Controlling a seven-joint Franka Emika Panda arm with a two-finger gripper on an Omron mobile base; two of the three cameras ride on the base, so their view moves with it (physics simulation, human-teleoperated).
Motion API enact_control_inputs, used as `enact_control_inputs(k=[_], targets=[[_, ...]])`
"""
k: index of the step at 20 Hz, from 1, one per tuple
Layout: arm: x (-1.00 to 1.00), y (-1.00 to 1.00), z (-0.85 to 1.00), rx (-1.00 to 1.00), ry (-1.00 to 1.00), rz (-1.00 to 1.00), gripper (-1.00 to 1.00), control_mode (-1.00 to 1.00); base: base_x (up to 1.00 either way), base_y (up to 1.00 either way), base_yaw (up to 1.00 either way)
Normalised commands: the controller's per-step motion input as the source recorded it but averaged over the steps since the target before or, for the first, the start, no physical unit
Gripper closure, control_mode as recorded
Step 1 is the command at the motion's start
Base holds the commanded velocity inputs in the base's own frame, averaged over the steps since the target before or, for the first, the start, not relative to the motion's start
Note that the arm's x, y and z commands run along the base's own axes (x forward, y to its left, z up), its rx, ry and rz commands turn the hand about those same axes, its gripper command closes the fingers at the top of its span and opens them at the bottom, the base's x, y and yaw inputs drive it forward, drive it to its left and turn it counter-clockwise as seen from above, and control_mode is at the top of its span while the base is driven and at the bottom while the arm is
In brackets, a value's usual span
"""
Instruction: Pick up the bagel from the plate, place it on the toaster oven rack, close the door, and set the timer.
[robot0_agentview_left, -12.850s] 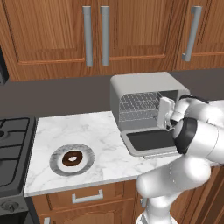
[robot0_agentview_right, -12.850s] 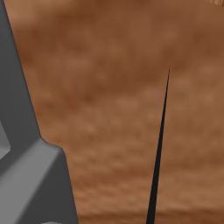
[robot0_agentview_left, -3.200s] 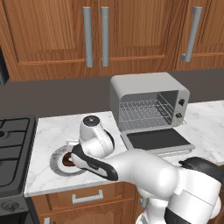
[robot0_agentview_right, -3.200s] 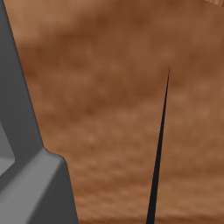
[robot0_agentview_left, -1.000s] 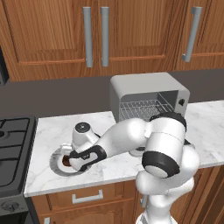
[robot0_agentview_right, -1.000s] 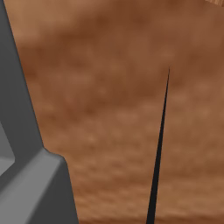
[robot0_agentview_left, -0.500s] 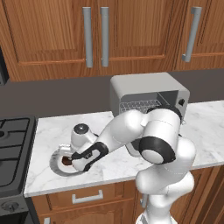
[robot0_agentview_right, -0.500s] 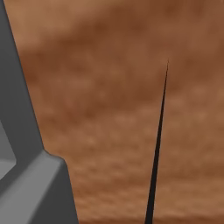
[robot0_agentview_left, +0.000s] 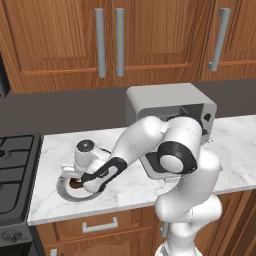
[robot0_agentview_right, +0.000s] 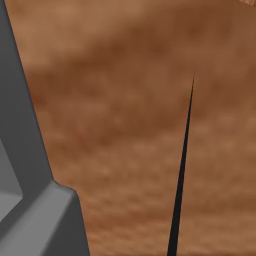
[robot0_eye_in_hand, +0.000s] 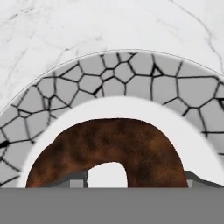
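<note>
Bagel (robot0_eye_in_hand: 109, 148) is seen lying flat on plate (robot0_eye_in_hand: 131, 74), w/ tool (robot0_agentview_left: 75, 181) lowered right over it, prob. for a grasp. Whether jaws are open or gripping can't be told. Plate sits on white marble counter (robot0_agentview_left: 130, 185); wood cabinets (robot0_agentview_left: 150, 35) behind, toaster oven (robot0_agentview_left: 167, 102) to the right.

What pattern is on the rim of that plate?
The plate has a grey rim crossed by dark crackle lines, like irregular mosaic tiles, around a plain white centre. The hand view shows it best.
</note>
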Motion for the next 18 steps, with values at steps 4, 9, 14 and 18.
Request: enact_control_inputs(k=[4, 9, 14, 18], targets=[[-0.40, -0.23, 0.22, 0.11, -0.26, -0.01, 1.00, -1.00, 0.00, 0.00, 0.00], [-0.33, -0.38, 0.61, 0.20, -0.35, 0.00, 1.00, -1.00, 0.00, 0.00, 0.00], [0.00, -0.33, 0.72, 0.17, -0.14, 0.00, 1.00, -1.00, 0.00, 0.00, 0.00], [-0.02, -0.39, 0.97, 0.13, 0.01, 0.00, 1.00, -1.00, 0.00, 0.00, 0.00]])
